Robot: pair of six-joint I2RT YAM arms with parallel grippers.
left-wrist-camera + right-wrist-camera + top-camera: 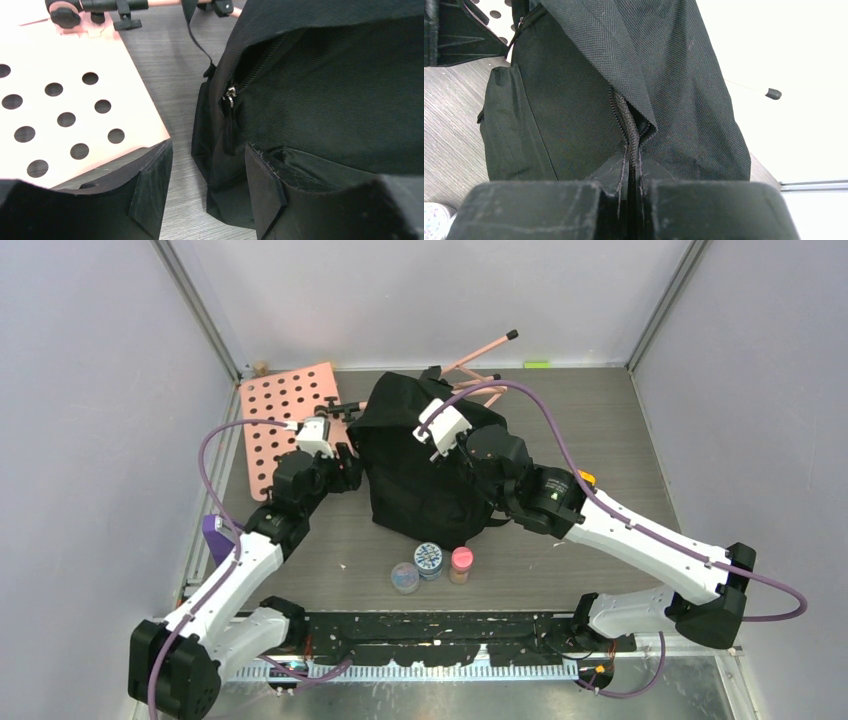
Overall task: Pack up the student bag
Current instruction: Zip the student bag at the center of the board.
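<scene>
Student bag (420,470) is stood upright on the tabletop (600,420), flanked by the two pairs of jaws. Three small jars (432,565) are set behind the jaws, toward the arm bases, and are judged to be waiting to be packed. A zipper edge (626,130) of the bag is pinched between the clenched right jaws and its flap is held raised, probably to keep the mouth open. The left jaws are spread apart with nothing gripped. The bag's lower side corner lies in their gap, and a zipper pull (230,94) sits just above it, so a second hold seems to be in preparation. A pink perforated board (60,100) is laid flat to the left of those jaws. Pink rods (480,350) are seen beyond the bag.
</scene>
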